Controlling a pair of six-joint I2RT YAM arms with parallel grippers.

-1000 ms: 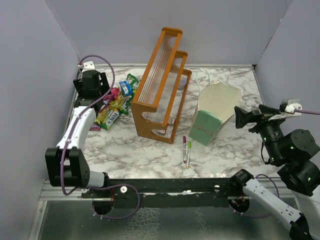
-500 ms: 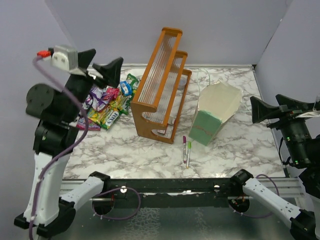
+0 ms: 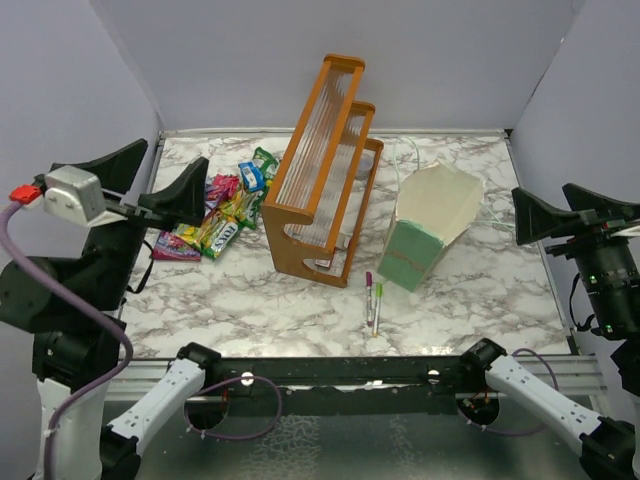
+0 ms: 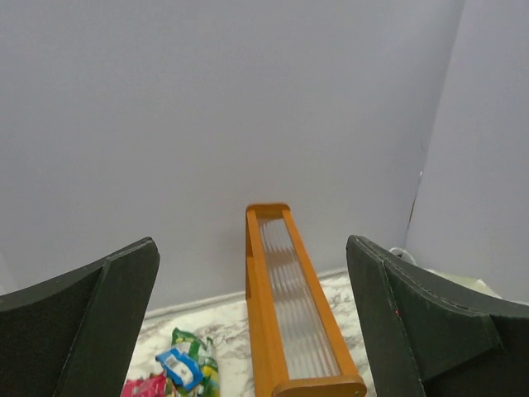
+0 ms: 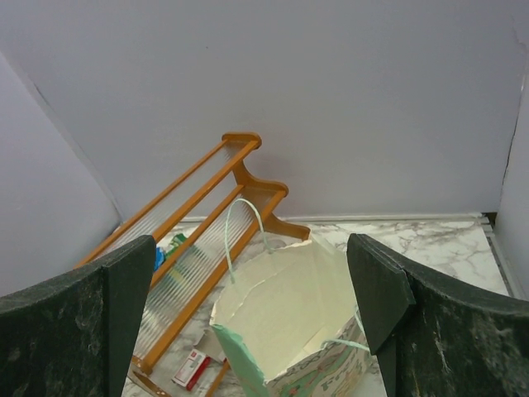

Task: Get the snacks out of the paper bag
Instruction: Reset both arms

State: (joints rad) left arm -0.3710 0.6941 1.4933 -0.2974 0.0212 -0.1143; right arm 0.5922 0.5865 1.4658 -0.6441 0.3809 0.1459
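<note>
The snacks (image 3: 222, 210) lie in a pile of shiny packets on the table left of the rack; a few show in the left wrist view (image 4: 186, 372). The paper bag (image 3: 430, 235) stands open, mint outside and cream inside. In the right wrist view (image 5: 289, 306) no packet shows in the part of its inside I can see. My left gripper (image 3: 150, 185) is open and empty, raised high above the table's left side, near the pile. My right gripper (image 3: 565, 212) is open and empty, raised to the right of the bag.
An orange wooden slatted rack (image 3: 320, 170) stands between the pile and the bag. Two marker pens (image 3: 373, 295) lie in front of the bag. A small red-and-white packet (image 5: 192, 368) lies under the rack. Walls close in the left, back and right.
My left gripper has risen from the snack pile and drawn back toward the near left. My right gripper has lifted and moved right, away from the bag.
</note>
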